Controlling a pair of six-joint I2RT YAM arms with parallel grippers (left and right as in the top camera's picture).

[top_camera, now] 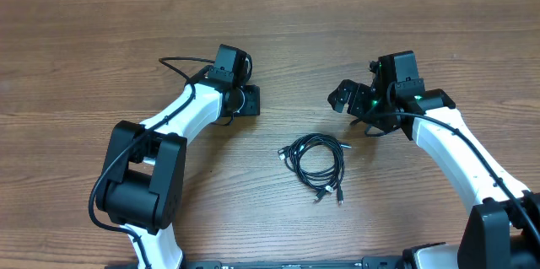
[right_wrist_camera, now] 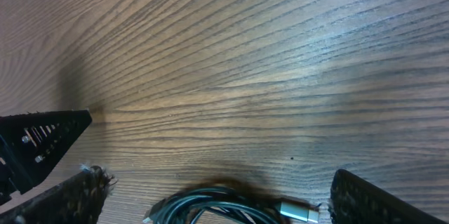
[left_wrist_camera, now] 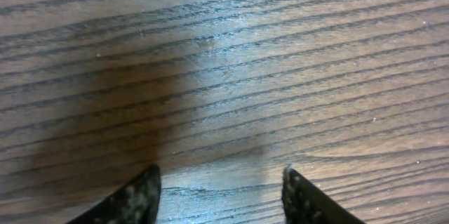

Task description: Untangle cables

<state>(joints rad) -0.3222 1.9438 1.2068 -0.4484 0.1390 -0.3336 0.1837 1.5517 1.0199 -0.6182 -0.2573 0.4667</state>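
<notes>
Toward the near edge of the tabletop [top_camera: 76, 41], about midway between its left and right sides, the cables [top_camera: 316, 162] lay as one loose coil of thin black cords with small plug ends trailing toward the near edge. Bare wood ran wide from the coil to the far edge, and more lay open on both sides beyond the arms.

The left arm [top_camera: 169, 126] reached in from the near left corner. The left jaws stood partly spread over bare wood, nothing between the two fingertips [left_wrist_camera: 137, 199], well apart from the coil.

The right arm [top_camera: 447, 142] came from the near right corner. The right jaws were spread wide and held nothing, hanging just beside the coil on its far right side. In the right wrist view a silver plug end [right_wrist_camera: 298, 212] showed low between the fingertips; whether anything touched it could not be told.

A thicker black wire [top_camera: 180, 68] looped off the left arm, away from the coil.
</notes>
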